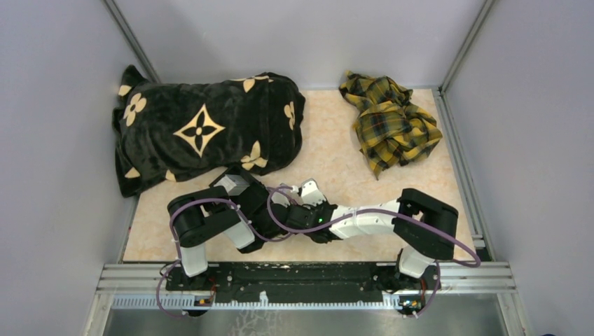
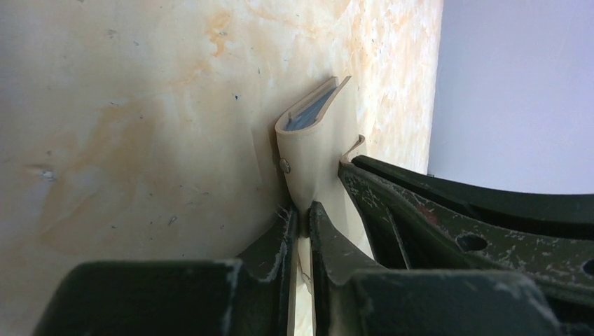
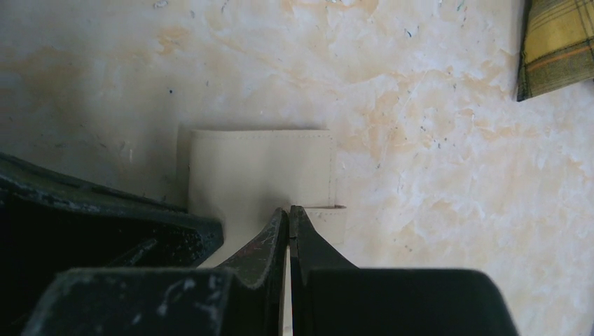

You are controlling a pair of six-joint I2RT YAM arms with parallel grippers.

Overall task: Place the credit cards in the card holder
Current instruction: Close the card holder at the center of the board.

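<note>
card holder [image 3: 259,171] 1; left gripper [image 2: 302,211] 1; right gripper [image 3: 288,211] 1; black flowered blanket [image 1: 210,129] 1; plaid cloth [image 1: 389,122] 1

Top camera: high, behind the arm bases [image 1: 190,269], looking down on the whole bench [image 1: 329,147]. Left wrist camera: just behind left tool [image 2: 302,210], very close to the bench. Right wrist camera likewise behind right tool [image 3: 288,211]. Both wrist views share the card holder [image 2: 312,147].
</note>
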